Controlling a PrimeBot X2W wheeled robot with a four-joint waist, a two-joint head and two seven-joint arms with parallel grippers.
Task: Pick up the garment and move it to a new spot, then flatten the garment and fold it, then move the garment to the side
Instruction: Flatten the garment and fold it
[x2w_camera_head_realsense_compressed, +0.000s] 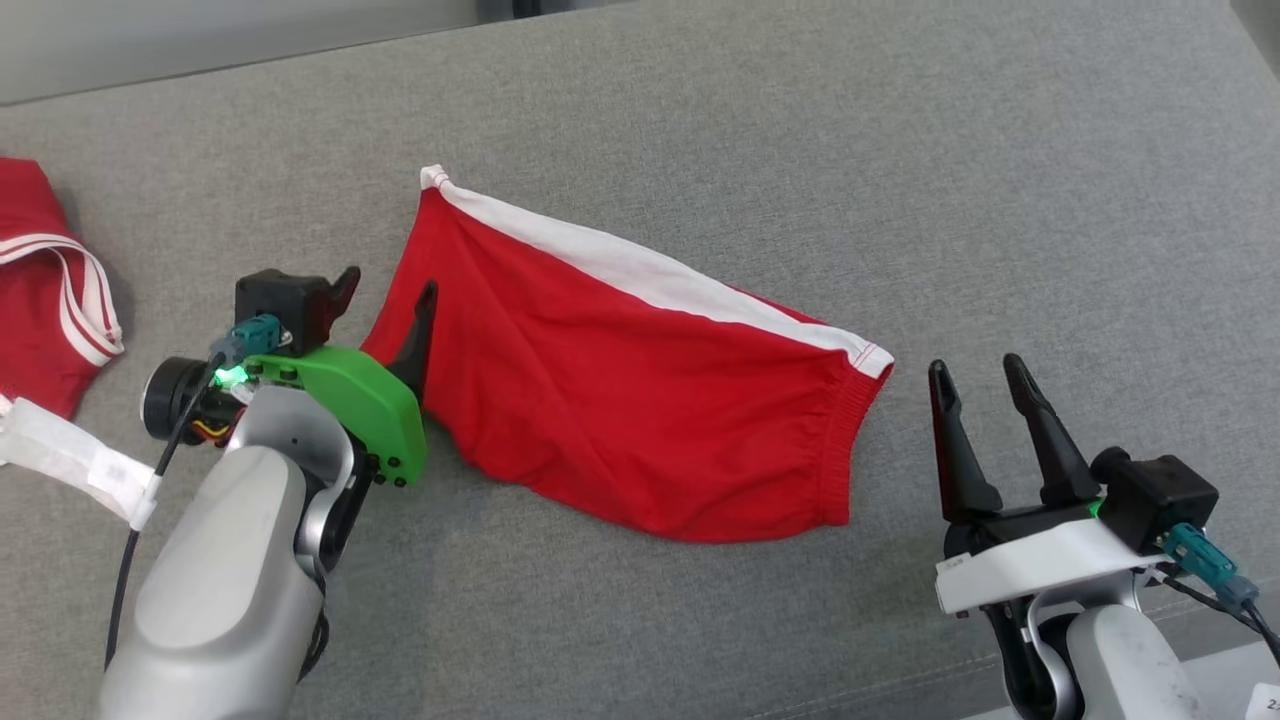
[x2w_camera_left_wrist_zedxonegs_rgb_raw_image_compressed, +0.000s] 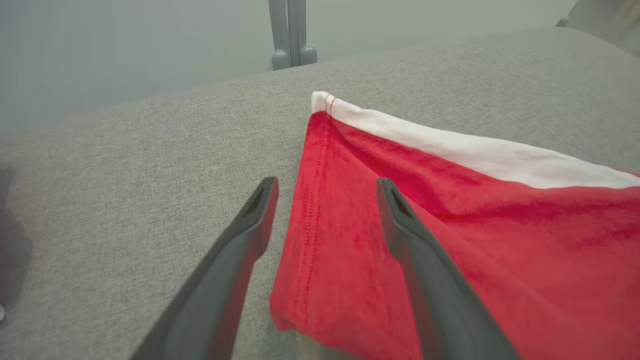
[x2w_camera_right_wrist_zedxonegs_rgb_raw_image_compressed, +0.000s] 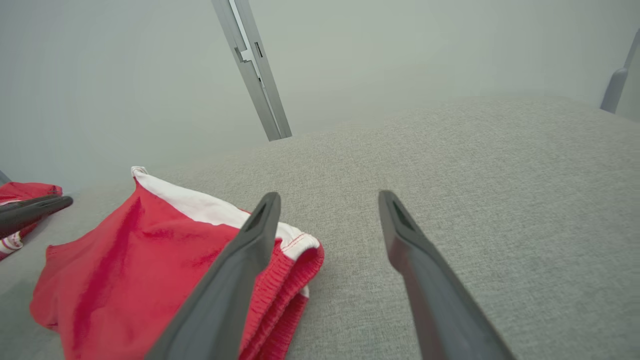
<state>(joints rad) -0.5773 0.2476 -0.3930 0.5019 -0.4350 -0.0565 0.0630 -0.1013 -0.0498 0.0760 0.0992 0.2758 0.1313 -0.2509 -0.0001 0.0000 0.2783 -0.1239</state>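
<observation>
Left end effector (x2w_camera_head_realsense_compressed: 390, 282) straddles the shorts' (x2w_camera_head_realsense_compressed: 620, 400) nine o'clock edge, right end effector (x2w_camera_head_realsense_compressed: 975, 362) sits at three o'clock, both wide and empty.

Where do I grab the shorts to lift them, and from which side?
Take the two short ends: the leg hem with the left gripper from the left, the ribbed waistband with the right gripper from the right. The shorts lie stretched between them, an end facing each.

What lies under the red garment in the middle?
The red garment rests on the grey fabric surface, which shows all around it. The cloth covers what is directly beneath, so anything hidden there cannot be seen.
</observation>
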